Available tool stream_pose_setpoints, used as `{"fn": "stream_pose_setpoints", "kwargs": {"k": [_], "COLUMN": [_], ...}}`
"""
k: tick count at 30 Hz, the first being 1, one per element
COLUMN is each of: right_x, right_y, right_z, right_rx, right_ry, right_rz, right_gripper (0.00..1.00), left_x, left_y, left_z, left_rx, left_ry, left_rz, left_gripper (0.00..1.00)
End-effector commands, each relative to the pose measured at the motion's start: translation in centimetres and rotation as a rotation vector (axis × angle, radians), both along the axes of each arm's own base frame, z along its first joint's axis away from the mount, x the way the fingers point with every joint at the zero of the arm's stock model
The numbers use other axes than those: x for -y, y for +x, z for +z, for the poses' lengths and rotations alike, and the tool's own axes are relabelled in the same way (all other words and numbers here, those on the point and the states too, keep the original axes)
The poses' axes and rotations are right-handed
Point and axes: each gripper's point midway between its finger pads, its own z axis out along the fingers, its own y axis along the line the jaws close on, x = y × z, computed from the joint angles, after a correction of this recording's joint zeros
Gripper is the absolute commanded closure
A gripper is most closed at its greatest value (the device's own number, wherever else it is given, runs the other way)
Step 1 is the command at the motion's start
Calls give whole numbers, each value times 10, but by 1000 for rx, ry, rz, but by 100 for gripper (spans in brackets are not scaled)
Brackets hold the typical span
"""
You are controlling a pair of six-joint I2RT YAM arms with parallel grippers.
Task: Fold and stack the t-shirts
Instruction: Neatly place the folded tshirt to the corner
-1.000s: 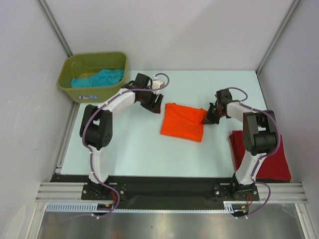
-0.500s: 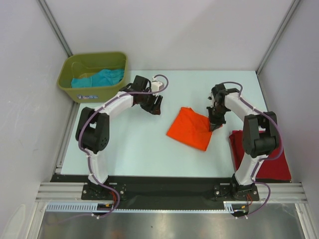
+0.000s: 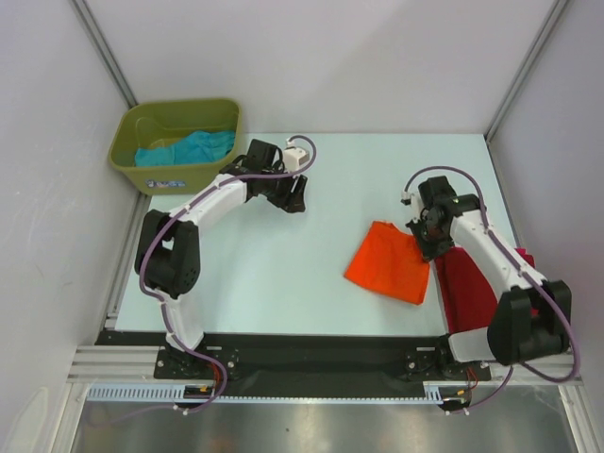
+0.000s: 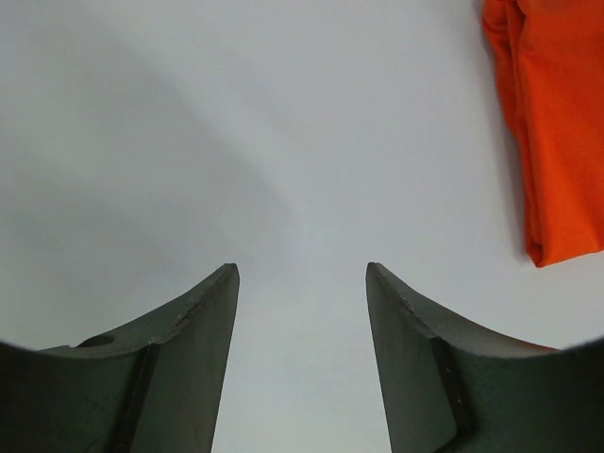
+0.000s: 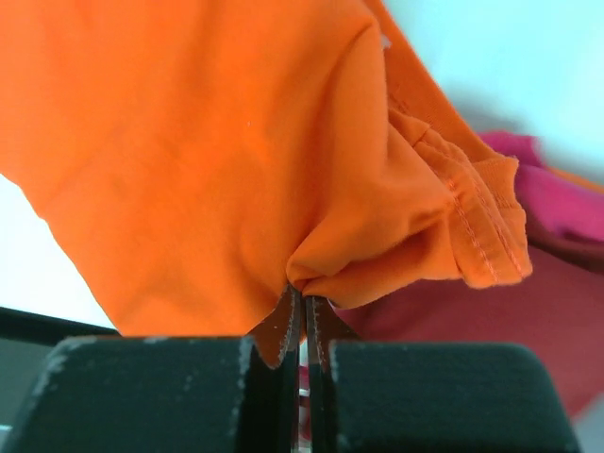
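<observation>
A folded bright orange t-shirt point(image 3: 389, 264) lies right of the table's middle, its right edge pinched by my right gripper point(image 3: 431, 247), which is shut on it. In the right wrist view the orange cloth point(image 5: 217, 151) bunches at the fingertips point(image 5: 303, 304), with the dark red t-shirt point(image 5: 500, 321) just behind. That dark red shirt point(image 3: 472, 283) lies folded at the table's right edge, partly under my right arm. A teal t-shirt point(image 3: 189, 148) sits in the bin. My left gripper point(image 3: 291, 200) hangs open over bare table at the back left, nothing between its fingers point(image 4: 198, 321).
An olive-green plastic bin point(image 3: 142, 168) stands at the table's back left corner. Grey walls and aluminium posts close in the sides. The black rail with both arm bases point(image 3: 311, 359) runs along the near edge.
My right gripper has dragged the orange t-shirt rightward and nearer, up to the dark red shirt. The left arm has risen slightly.
</observation>
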Motion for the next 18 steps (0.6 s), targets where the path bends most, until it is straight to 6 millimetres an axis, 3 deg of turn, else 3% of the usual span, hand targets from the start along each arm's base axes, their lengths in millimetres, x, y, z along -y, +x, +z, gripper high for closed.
{"fn": "stream_pose_setpoints", "kwargs": {"k": [1,10,12,15,18], "right_x": [27,67,81,83,98], "right_y": [-6,-62,-72,-78,-94], "right_z": [32,43,55,75,93], "right_rx": [85,-23,-20,13,-17], "right_ry": [-149,-333,-404,-401,-471], "right_rz": [101,192,188,204,212], "right_gripper": [100,100,100,100,100], "left_x": [16,22,24,25,26], "left_y": [8,15,16,19,21], "left_z": [33,34,32,28,23], "left_rx": [62,69,62,56,54], "left_ry": [-84,-110,-116,-120,-120], "left_rz": [-25,-35,-38,-39,-42], "left_gripper": [38,39,39,39,39]}}
